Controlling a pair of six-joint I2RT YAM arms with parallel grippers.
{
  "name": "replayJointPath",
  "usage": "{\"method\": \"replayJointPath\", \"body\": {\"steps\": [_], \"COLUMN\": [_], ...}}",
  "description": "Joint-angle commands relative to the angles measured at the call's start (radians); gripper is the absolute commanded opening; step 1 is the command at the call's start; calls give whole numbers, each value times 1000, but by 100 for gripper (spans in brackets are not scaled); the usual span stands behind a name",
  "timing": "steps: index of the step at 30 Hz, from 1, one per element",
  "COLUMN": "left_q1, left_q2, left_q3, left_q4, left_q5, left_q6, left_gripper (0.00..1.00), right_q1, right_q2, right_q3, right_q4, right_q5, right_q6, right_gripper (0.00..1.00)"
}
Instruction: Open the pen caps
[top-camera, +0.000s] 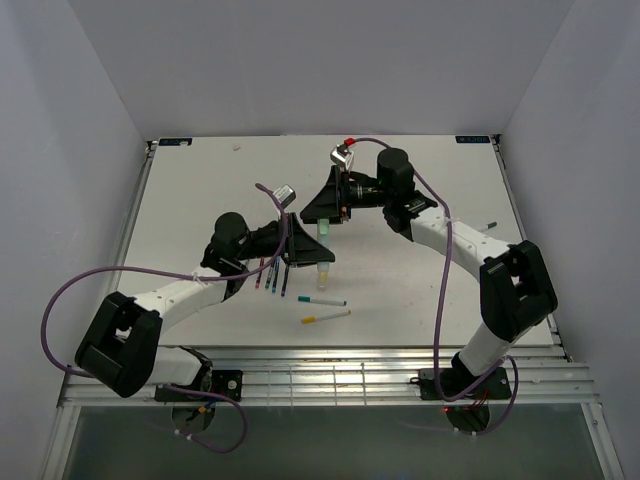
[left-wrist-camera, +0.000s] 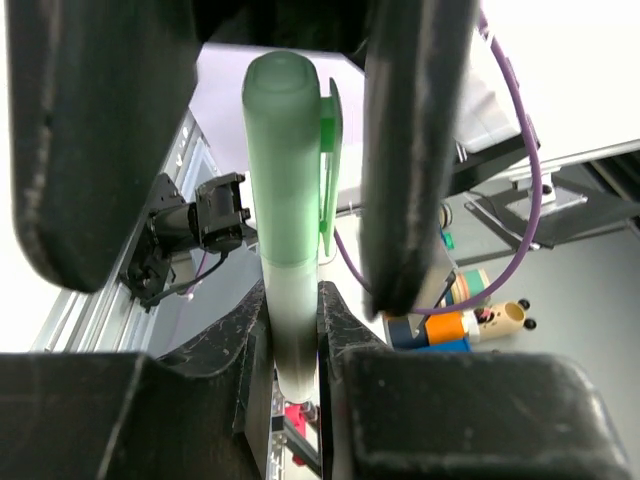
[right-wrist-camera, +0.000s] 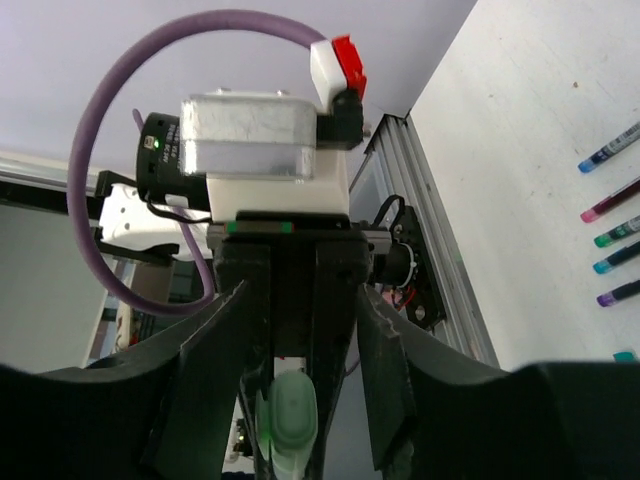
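Highlighter (left-wrist-camera: 285, 200) pinched by left pincer (left-wrist-camera: 292, 335); right pincer (left-wrist-camera: 228, 285) spread; white table (top-camera: 200, 180), pale walls (top-camera: 300, 60).

— What stands round my table (top-camera: 200, 190)?
— Three plain walls, pale lilac-grey. The back wall (top-camera: 320, 60) meets the left wall (top-camera: 60, 150) and the right wall (top-camera: 590, 130) at the table's far corners, so it sits like a booth.
— And the top?
— White and matt, with small blue labels (top-camera: 174, 141) at the far corners.
— My near edge?
— Aluminium rails (top-camera: 330, 372) run along it. Below them is a dull grey-green floor (top-camera: 350, 445).
— The light?
— Soft and even, with faint shadows.
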Motion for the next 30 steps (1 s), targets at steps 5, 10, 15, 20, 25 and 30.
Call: {"method": "replayJointPath", "body": {"steps": [5,10,15,20,25,30], "left_q1": [25,37,39,48,54,59], "left_q2": [-30,-28,-22,-19,-10,4], "left_q3": [-6,-9,-9,-3,-3,-12], "left_q4": [52,53,53,55,64,98], "left_q5": [-12,-6,-3,-3,-14,-21], "left_q6": [-22,-27,-30,-36,-50,-82], "left_gripper": [0,0,0,0,0,0], "right_q1": [-2,-5,-2,10,18,21], "right_q2": [-85,-88,-62,-49,-46,-51], "right_q3": [-53,-44,-47,-34,-47,-56], "right_q4": [46,17,73,69,72,55], "right_q5": [23,17,8,6,2,3], "right_q6": [-9,-20,26,23,17,2], "right_gripper": [62,55,32,33,32,28]}}
